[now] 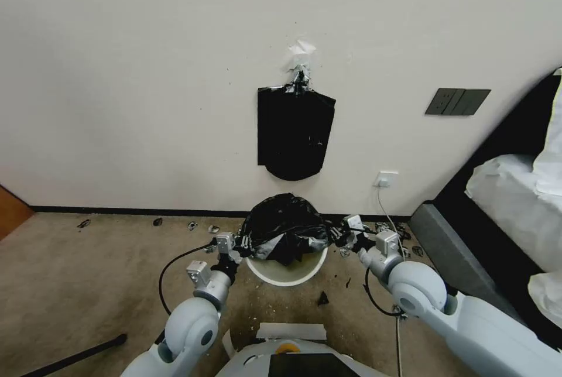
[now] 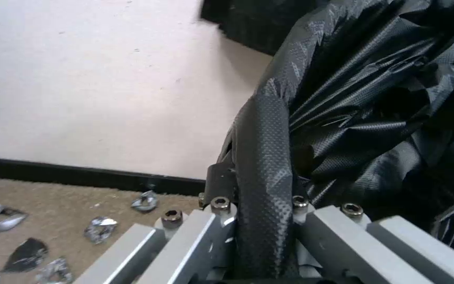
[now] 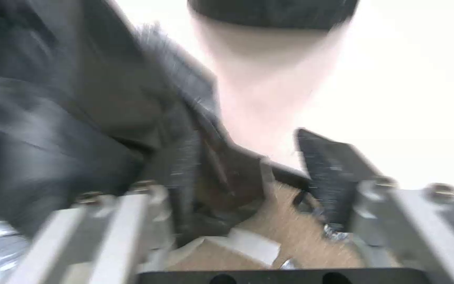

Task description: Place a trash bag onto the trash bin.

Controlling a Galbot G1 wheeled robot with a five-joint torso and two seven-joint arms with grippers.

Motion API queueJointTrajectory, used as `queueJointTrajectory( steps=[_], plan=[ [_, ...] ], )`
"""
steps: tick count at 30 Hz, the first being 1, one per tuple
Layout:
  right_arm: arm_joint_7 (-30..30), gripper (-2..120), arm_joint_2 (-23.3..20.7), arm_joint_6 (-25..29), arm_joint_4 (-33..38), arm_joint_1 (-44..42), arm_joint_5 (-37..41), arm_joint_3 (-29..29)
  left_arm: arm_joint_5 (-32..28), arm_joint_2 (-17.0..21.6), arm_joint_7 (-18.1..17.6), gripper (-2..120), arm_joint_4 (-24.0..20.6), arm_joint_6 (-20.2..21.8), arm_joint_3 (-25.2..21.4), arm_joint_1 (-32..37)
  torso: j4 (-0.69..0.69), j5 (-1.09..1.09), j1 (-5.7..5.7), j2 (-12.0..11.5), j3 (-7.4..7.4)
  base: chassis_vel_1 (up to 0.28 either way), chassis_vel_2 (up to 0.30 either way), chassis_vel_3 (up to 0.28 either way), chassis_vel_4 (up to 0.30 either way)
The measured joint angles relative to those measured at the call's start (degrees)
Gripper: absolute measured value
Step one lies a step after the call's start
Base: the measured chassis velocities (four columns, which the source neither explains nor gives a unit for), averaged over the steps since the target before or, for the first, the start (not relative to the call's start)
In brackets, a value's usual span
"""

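left gripper (image 2: 261, 221) pinches the trash bag (image 1: 285, 226) over the trash bin (image 1: 287, 272); right gripper (image 3: 269, 189) gapes

The head camera looks forward and down toward the wall (image 1: 146, 72). Each wrist camera sits close behind its own jaws, and both share the trash bag (image 2: 374, 98) beyond them.

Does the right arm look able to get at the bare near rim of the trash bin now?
Probably yes. The right gripper hovers beside the trash bin, fingers open; the trash bag covers only the far side, so nothing blocks the near rim.
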Motion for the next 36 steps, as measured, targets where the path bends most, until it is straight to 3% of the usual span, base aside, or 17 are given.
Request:
queueJointTrajectory(
  steps=[2, 5, 7, 9, 14, 18, 21, 23, 27, 35, 36],
  plan=[
    [0.0, 62, 0.26, -0.02, 0.75, -0.85, -0.31, 1.29, -0.42, 0.08, -0.13, 2, 0.03, 0.26, -0.31, -0.03, 0.0, 0.0, 0.0, 0.0, 0.0, 0.0, 0.0, 0.0, 0.0],
    [-1.69, 80, 1.28, 0.32, 5.04, -5.15, -0.97, 6.99, -1.04, 0.68, -0.11, 2, -0.09, 0.66, -1.38, 0.17, -0.01, 0.01, 0.0, 0.0, 0.0, 0.0, 0.0, 0.0, 0.0],
    [-3.14, 84, 1.5, 0.51, 6.59, -6.77, -1.01, 8.77, -1.04, 0.96, 0.16, 2, -0.32, 0.72, -1.55, 0.39, -0.01, -0.01, 0.0, 0.0, 0.0, 0.0, 0.0, 0.0, 0.0],
    [-7.93, 92, 1.93, 0.73, 9.48, -11.51, -1.04, 11.68, -0.35, 1.57, 1.27, 2, -1.16, 0.77, -1.55, 0.92, -0.02, -0.02, 0.0, 0.0, 0.0, 0.0, 0.0, 0.0, 0.0],
    [-16.27, 100, 1.91, 0.73, 9.87, -15.96, -7.27, 8.78, 3.79, 1.36, 3.49, 2, -2.2, 0.8, 0.03, 2.22, -0.01, 0.01, 0.0, 0.0, 0.0, 0.0, 0.0, 0.0, 0.0],
    [-18.38, 100, 1.73, 0.61, 9.87, -15.64, -10.99, 5.6, 5.57, 1.4, 4.61, 2, -2.79, 0.86, 0.55, 3.02, 0.0, 0.01, 0.0, 0.0, 0.0, 0.0, 0.0, 0.0, 0.0],
    [-19.32, 94, 1.65, 0.5, 9.82, -15.61, -13.38, 3.72, 6.15, 1.42, 4.85, 2, -3.06, 0.89, 0.71, 3.19, 0.0, 0.0, 0.0, 0.0, 0.0, 0.0, 0.0, 0.0, 0.0],
    [-19.92, 83, 1.5, 0.64, 9.77, -15.57, -15.49, 2.19, 6.32, 1.38, 4.97, 2, -3.35, 0.98, 0.76, 3.28, -0.01, 0.01, 0.0, 0.0, 0.0, 0.0, 0.0, 0.0, 0.0],
    [-19.98, 76, 1.41, 0.97, 9.72, -15.51, -16.12, 1.58, 6.34, 1.37, 5.02, 2, -3.55, 1.09, 0.82, 3.32, -0.01, 0.01, 0.0, 0.0, 0.0, 0.0, 0.0, 0.0, 0.0],
    [-20.5, 40, -0.05, 2.43, 9.62, -14.78, -18.05, 0.59, 6.34, 1.0, 5.0, 2, -3.42, 1.57, 1.85, 3.26, -0.01, 0.0, 0.0, 0.0, 0.0, 0.0, 0.0, 0.0, 0.0],
    [-20.5, 40, -0.05, 2.43, 9.62, -14.78, -18.05, 0.59, 6.34, 1.0, 5.0, 2, -3.42, 1.57, 1.85, 3.26, -0.01, 0.0, 0.0, 0.0, 0.0, 0.0, 0.0, 0.0, 0.0]
  ],
)
